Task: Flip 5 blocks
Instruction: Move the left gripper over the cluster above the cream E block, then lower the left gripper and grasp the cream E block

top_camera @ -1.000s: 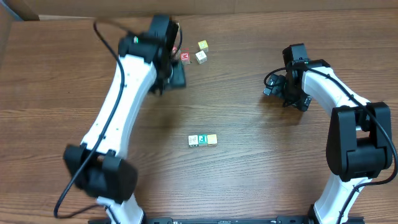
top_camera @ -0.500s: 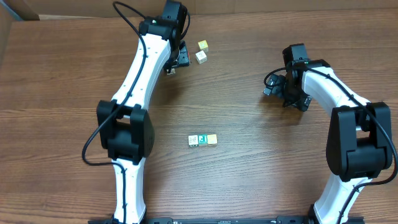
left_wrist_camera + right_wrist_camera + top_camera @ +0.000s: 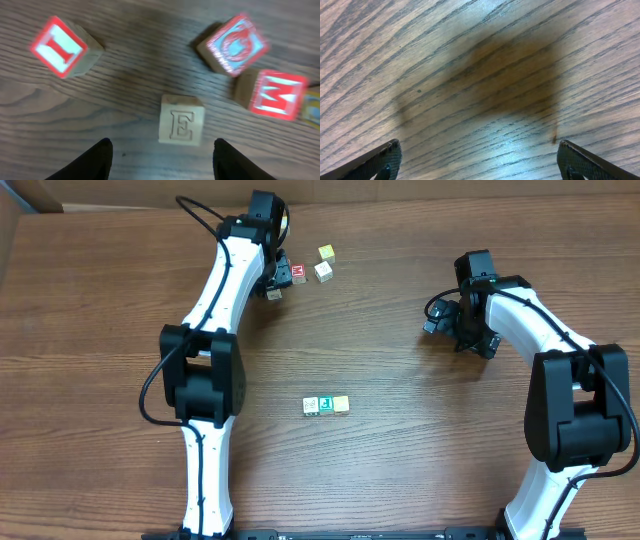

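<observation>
Left gripper [image 3: 161,159] is being held low over the far cluster of blocks with its fingers [image 3: 94,161] apart and nothing clamped between them. The pale E block [image 3: 181,120] is being framed just ahead of the gap, squarely between the two tips. This is being read as a line-up for a pinch on its sides, so that it can be tipped over. Right gripper [image 3: 477,155] is being kept spread wide over bare wood at the right of the overhead view, well apart from every block and seemingly being parked out of the way.

The surface [image 3: 100,380] is being used as the only support. The left arm [image 3: 215,310] is being stretched across it toward the upper middle of the overhead frame, because the cluster is lying there. A row of three blocks [image 3: 326,405] is being left alone at the centre, touching side by side, with a green face in the middle. In the left wrist view the red I block [image 3: 62,45] is being shown at upper left, apart from the E block. A red block with a rounded mark [image 3: 235,42] and a red M block [image 3: 275,95] are being crowded together at upper right, near enough that the right-hand finger is being given little room.
</observation>
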`<state>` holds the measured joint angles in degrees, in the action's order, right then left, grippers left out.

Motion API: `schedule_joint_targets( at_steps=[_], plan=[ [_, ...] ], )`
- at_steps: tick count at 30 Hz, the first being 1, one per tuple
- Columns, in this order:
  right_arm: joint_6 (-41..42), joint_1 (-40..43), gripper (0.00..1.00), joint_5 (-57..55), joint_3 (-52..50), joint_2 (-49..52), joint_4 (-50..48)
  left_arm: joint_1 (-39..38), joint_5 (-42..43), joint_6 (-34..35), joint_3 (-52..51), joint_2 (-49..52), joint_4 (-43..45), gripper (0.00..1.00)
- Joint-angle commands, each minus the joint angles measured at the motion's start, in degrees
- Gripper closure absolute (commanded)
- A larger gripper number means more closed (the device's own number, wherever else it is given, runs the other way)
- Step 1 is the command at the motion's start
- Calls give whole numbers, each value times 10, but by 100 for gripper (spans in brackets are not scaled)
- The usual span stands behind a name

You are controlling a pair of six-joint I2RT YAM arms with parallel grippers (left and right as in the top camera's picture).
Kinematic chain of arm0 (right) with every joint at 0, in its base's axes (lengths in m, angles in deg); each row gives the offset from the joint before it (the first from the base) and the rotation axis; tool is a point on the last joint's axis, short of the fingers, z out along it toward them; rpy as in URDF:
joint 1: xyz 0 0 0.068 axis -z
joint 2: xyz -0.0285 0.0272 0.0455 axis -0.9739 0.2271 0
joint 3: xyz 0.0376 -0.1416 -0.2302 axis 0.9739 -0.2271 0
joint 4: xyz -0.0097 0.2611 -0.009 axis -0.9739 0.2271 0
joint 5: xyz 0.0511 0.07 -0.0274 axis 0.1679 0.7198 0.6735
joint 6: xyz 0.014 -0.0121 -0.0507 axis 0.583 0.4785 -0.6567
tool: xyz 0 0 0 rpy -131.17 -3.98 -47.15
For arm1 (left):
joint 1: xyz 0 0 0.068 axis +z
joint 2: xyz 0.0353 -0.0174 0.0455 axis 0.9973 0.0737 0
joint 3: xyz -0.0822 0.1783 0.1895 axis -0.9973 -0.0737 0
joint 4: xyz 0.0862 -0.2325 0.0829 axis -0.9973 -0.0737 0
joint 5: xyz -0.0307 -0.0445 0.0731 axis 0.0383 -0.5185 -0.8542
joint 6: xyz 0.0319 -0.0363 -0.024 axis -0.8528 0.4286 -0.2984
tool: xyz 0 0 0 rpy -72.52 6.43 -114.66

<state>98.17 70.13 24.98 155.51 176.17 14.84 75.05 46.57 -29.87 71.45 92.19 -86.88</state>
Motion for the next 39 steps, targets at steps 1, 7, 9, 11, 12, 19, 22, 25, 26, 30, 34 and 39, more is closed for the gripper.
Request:
schedule_joint_targets(
  at_steps=[1,7,9,11,12,19,22,25,26,30,34,39],
  plan=[
    [0,0,0,-6,-3,-2,-2,-2,12,5,7,39,4,42],
    [0,0,0,-6,-3,-2,-2,-2,40,-1,8,49,31,49],
    [0,0,0,-6,-3,-2,-2,-2,40,-13,9,47,38,54],
    [0,0,0,-6,-3,-2,-2,-2,40,-25,10,45,40,55],
    [0,0,0,-6,-3,-2,-2,-2,39,-28,12,45,40,55],
    [0,0,0,-6,-3,-2,-2,-2,30,-32,21,45,44,51],
    [0,0,0,-6,-3,-2,-2,-2,28,-38,39,45,35,51],
    [0,0,0,-6,-3,-2,-2,-2,14,-38,62,45,19,51],
    [0,0,0,-6,-3,-2,-2,-2,14,-38,67,45,16,53],
    [0,0,0,-6,-3,-2,-2,-2,13,-43,69,45,6,55],
    [0,0,0,-6,-3,-2,-2,-2,13,-42,66,46,-3,57],
    [0,0,0,-6,-3,-2,-2,-2,9,-42,48,47,-2,59]
  ],
)
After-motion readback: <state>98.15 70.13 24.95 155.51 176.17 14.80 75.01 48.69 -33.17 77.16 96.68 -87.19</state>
